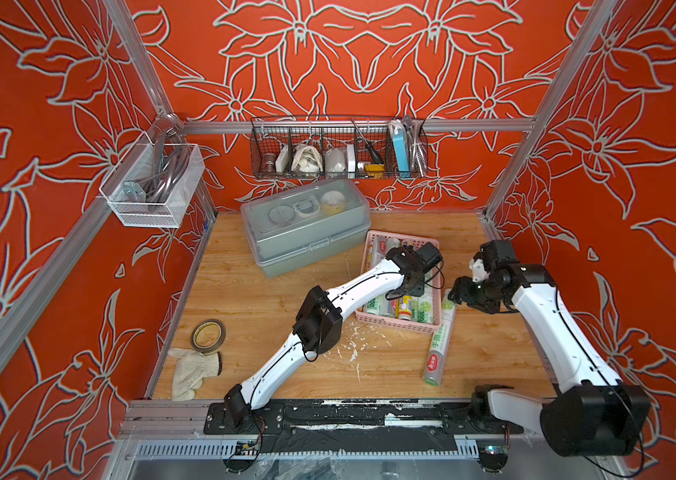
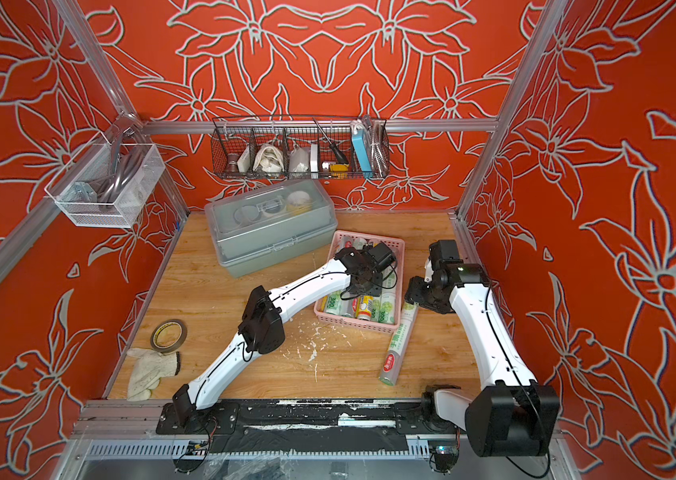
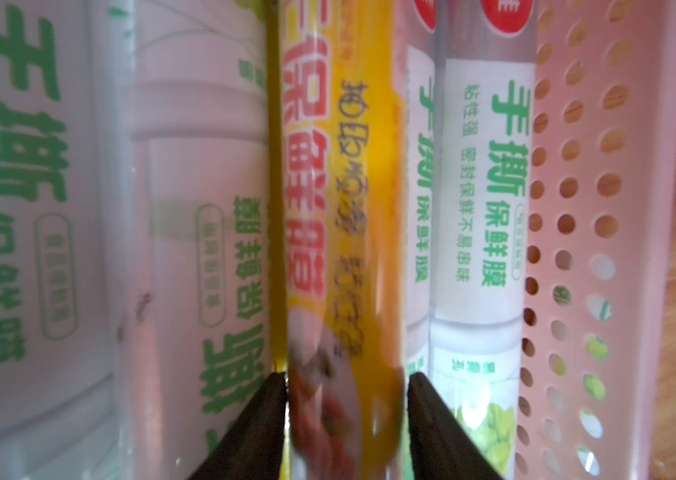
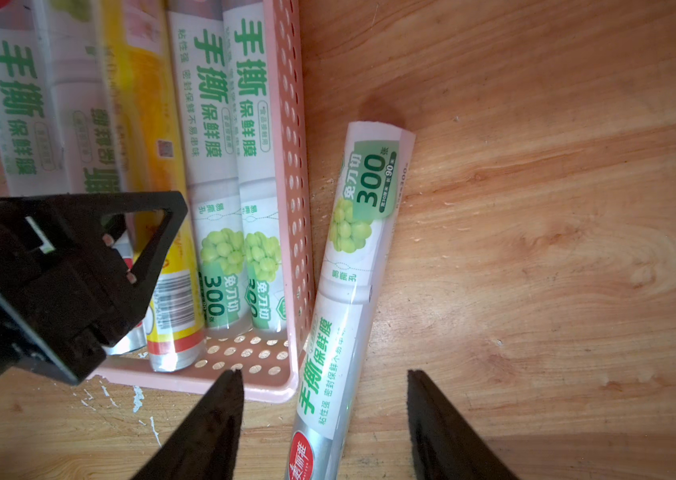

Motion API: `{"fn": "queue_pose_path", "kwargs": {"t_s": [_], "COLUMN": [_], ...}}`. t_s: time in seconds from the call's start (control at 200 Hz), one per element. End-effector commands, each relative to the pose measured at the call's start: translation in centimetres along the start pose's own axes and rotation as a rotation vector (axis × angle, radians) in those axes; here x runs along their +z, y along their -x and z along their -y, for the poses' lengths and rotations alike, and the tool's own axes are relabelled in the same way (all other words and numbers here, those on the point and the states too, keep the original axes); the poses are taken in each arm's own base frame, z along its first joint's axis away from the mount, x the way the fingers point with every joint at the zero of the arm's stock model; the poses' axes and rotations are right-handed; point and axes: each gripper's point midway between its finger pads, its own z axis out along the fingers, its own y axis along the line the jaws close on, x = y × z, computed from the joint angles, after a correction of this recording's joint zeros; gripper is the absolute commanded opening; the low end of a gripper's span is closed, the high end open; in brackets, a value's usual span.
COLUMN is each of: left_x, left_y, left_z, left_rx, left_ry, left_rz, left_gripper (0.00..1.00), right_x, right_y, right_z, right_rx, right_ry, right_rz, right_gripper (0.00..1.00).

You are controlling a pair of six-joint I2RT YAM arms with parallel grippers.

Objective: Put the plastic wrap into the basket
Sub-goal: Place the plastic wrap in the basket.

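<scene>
the pink basket (image 1: 400, 327) sits on the wooden counter (image 1: 265, 299), right of centre, with its long sides running away from the robot. several rolls of plastic wrap (image 4: 211, 124) lie in it side by side, lengthwise, most of them white and green with a grape picture. among them lies one yellow roll (image 3: 348, 208), seen in the right wrist view too (image 4: 141, 124).

the left pincer (image 3: 346, 376) reaches down into the basket. in the left wrist view its two dark tips stand on either side of the yellow roll, tight against it. whether they clamp the roll or only flank it, i cannot tell.

one more white-green roll (image 1: 440, 336) lies outside on the counter, in both top views (image 2: 399, 345). it is just beside the basket's right long wall (image 4: 292, 166) and angles slightly in toward the basket as it nears the robot. near the basket's front corner it comes close against the rim; contact is not clear. its red oval logo is at the end nearer the robot.

the right pincer (image 4: 323, 374) hangs over this loose roll with its tips apart, one on each side. neither tip touches the roll, and the pincer holds nothing.

a grey lidded box (image 1: 307, 226) stands behind the basket, to the left. a brown tape ring (image 1: 208, 335) and a white glove (image 1: 193, 372) lie near the counter's left edge. white flecks (image 1: 352, 353) scatter the wood in front of the basket.
</scene>
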Motion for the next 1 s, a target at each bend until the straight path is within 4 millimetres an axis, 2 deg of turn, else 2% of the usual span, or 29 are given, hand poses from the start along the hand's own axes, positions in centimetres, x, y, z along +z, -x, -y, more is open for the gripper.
{"fn": "queue_pose_path", "kwargs": {"t_s": [0.0, 0.365, 0.39, 0.54, 0.741, 0.996], "left_x": [-2.9, -5.3, -5.5, -7.1, -11.2, -16.8], "left_y": [0.0, 0.7, 0.7, 1.1, 2.1, 2.5], "left_z": [-1.6, -1.0, -0.8, -0.5, -0.4, -1.8], "left_rx": [0.003, 0.008, 0.01, 0.021, 0.05, 0.073], "left_ry": [0.054, 0.018, 0.014, -0.015, -0.062, -0.11], "left_rz": [0.004, 0.035, 0.037, 0.051, 0.104, 0.185], "left_gripper": [0.51, 0.51, 0.51, 0.52, 0.52, 0.53], "right_x": [-0.2, -0.7, -0.6, -0.6, -0.5, 0.1], "right_y": [-0.1, -0.1, -0.8, -1.5, -3.3, -6.7], "right_z": [0.5, 0.4, 0.6, 0.9, 1.0, 1.2], "right_rx": [0.009, 0.015, 0.018, 0.017, 0.033, 0.105], "right_ry": [-0.027, -0.018, -0.027, -0.036, -0.018, 0.016], "right_rz": [-0.004, 0.01, -0.019, -0.038, -0.06, -0.097], "right_gripper": [0.63, 0.63, 0.63, 0.63, 0.63, 0.63]}}
